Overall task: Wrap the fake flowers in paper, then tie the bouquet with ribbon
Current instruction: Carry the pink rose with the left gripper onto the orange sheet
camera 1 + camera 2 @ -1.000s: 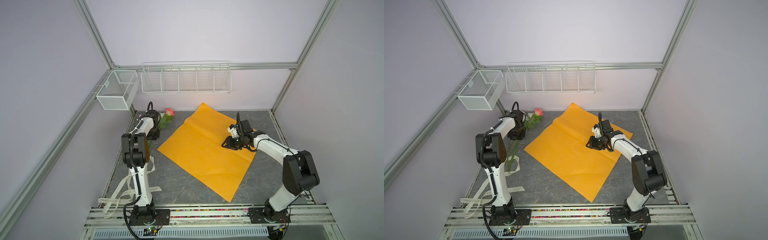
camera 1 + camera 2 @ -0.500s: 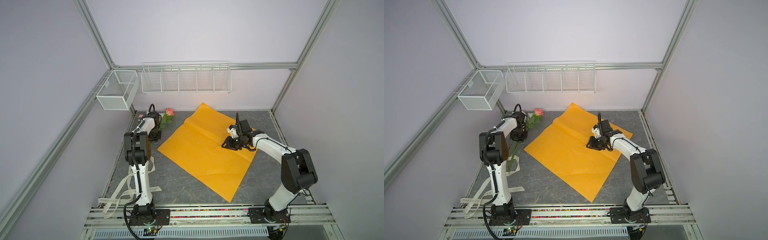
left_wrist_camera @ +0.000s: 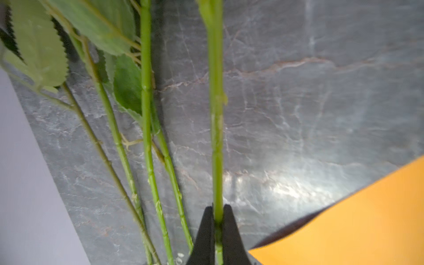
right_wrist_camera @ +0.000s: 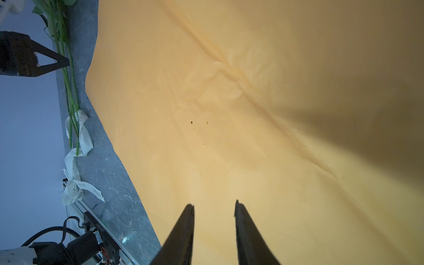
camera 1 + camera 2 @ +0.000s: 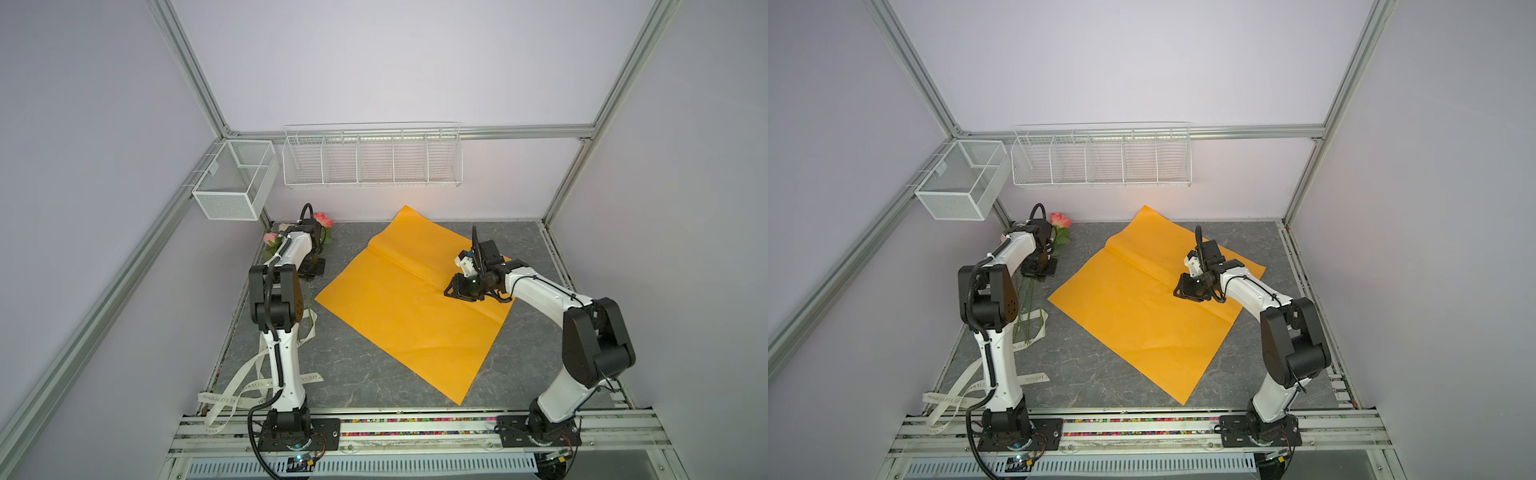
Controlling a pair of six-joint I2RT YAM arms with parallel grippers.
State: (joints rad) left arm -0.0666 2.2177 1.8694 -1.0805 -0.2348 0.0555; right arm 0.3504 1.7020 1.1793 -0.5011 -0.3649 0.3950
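Note:
The bouquet of fake flowers lies loose along the table's left edge, with pink rose heads (image 5: 322, 218) (image 5: 1060, 220) at the far left corner and long green stems (image 3: 146, 137) running toward the front. My left gripper (image 3: 218, 211) (image 5: 312, 268) (image 5: 1040, 270) is shut on one stem (image 3: 216, 137), which stands apart from the other stems. My right gripper (image 4: 214, 206) (image 5: 451, 291) (image 5: 1179, 291) hovers open and empty over the orange paper (image 5: 407, 324) (image 5: 1142, 324) (image 4: 229, 114), which lies flat across the middle of the table.
A cream ribbon (image 5: 241, 390) (image 5: 951, 399) (image 4: 78, 183) with printed lettering trails along the front left, under the stem ends. A wire rack (image 5: 372, 158) hangs on the back wall and a mesh basket (image 5: 232, 183) on the left wall.
My left gripper has closed onto a flower stem, and the left arm shifted slightly near the flowers. The right arm and the paper have not moved.

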